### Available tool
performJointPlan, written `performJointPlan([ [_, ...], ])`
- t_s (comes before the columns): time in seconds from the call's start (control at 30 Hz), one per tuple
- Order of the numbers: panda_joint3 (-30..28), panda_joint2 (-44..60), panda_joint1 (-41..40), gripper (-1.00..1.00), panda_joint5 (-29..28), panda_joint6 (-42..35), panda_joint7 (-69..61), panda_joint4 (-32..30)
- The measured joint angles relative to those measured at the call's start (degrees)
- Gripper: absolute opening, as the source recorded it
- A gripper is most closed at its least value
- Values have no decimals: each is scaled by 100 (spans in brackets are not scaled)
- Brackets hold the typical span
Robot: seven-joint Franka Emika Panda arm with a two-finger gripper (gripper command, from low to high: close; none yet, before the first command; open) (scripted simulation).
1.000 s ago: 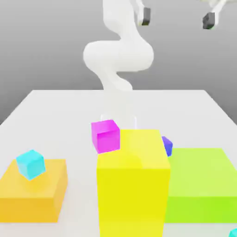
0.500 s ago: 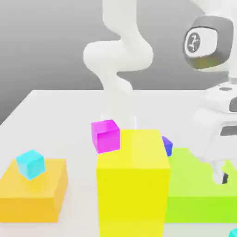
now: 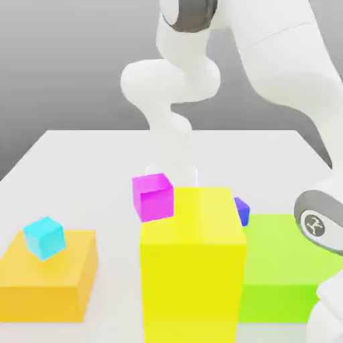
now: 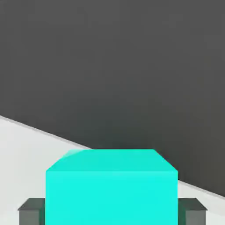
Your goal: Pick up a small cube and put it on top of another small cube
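Close up, the gripper (image 4: pixel 112 210) was pinched on the small cube (image 4: pixel 111 189), its two dark fingers (image 4: pixel 31 211) pressed against the cube's opposite sides. The turquoise cube sat squarely between them, above the white table (image 4: pixel 26 145), with a dark grey backdrop beyond the table's edge.

Farther out, in the exterior view, the white arm (image 3: pixel 281 60) arched over the scene and came down at the exterior view's right, its wrist joint (image 3: pixel 316 224) in front of the lime-green block (image 3: pixel 281 261). That low, wide block lay just beside the tall yellow block (image 3: pixel 192 268), which stood in the middle foreground. A small magenta cube (image 3: pixel 153 196) sat on top of the yellow block's corner on the exterior view's left, and a small purple cube (image 3: pixel 242 210) peeked out behind its other corner. Well apart, toward the exterior view's left, a low orange block (image 3: pixel 50 278) carried a paler sky-cyan cube (image 3: pixel 45 237) on its top face, turned slightly askew. The blocks rested on the white table, with the arm's base rising behind them.
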Motion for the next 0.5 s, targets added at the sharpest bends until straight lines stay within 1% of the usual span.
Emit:
performJointPlan([
  [0.1,-4,2,7,-100,8,0,-5,0],
  [0.2,149,-505,-104,-100,198,-381,-132,-122],
  [0.23,156,-623,-134,-100,181,-435,-214,-173],
  [0.5,-676,-1972,-1168,-100,518,-643,-93,-1164],
])
